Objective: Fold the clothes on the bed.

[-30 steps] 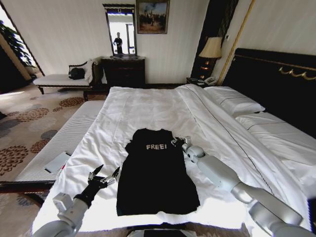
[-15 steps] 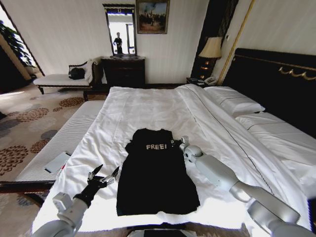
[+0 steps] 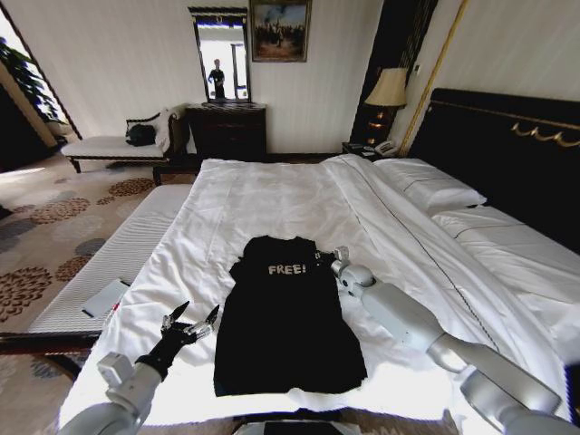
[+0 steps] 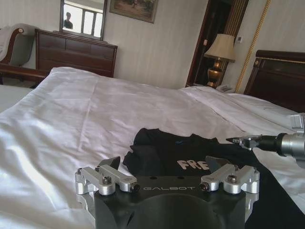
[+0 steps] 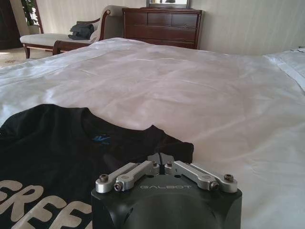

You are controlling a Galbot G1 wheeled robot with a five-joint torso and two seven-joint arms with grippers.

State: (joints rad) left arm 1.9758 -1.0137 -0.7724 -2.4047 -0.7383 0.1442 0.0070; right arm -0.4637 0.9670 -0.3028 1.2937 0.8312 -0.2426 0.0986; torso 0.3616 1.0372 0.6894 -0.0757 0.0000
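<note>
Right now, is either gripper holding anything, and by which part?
The right gripper is shut but empty, just above the T-shirt's shoulder edge beside the collar. The left gripper is open, holding nothing.

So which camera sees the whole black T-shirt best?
The head view: the whole black T-shirt lies flat on the bed, every edge visible. The left wrist view shows it low and partly hidden behind the left gripper. The right wrist view catches its collar and some lettering.

Silver arms; black "GALBOT" gripper (image 4: 167,170) housings, silver screwed linkages.
</note>
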